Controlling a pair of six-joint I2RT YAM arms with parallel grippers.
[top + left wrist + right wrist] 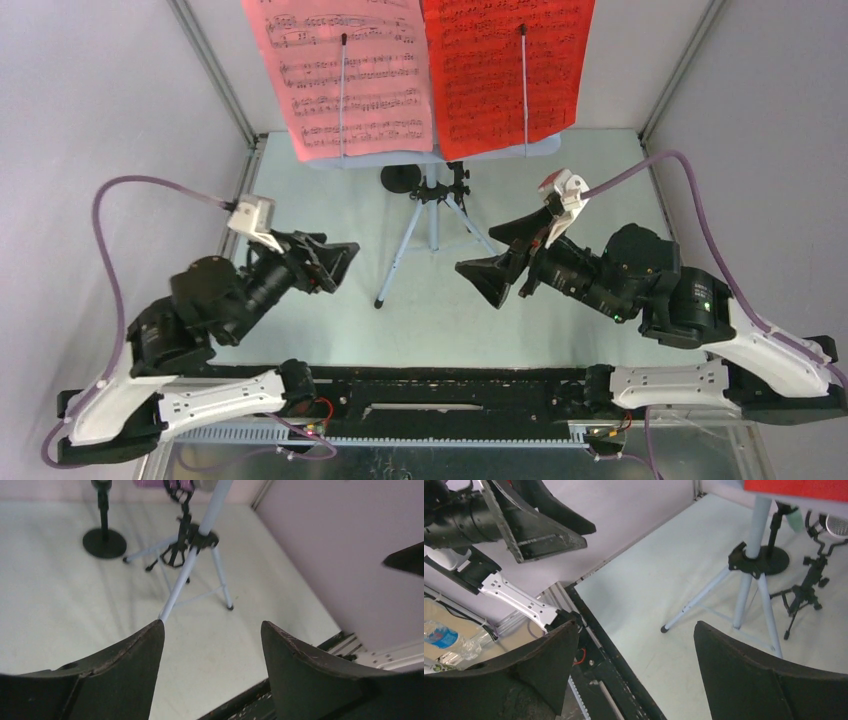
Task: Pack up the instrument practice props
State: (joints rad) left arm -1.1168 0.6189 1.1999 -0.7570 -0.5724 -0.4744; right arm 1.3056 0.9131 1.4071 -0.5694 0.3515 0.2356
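A pink score sheet (340, 75) and a red score sheet (505, 70) stand side by side on the pale blue music desk (545, 148), atop the blue-grey tripod (432, 225). Behind the tripod are a black round-base mic mount (400, 178) and a small black tripod mic mount (448, 190). In the right wrist view a mint microphone (795, 520) and a mesh mic head (836, 525) peek out under the red sheet (796, 487). My left gripper (345, 268) is open and empty, left of the tripod (192, 555). My right gripper (478, 250) is open and empty, right of the tripod.
Grey walls with metal corner posts (215, 70) close the cell on the left, right and back. A black rail (450, 385) with both arm bases runs along the near table edge. The left arm's gripper (534, 525) shows in the right wrist view.
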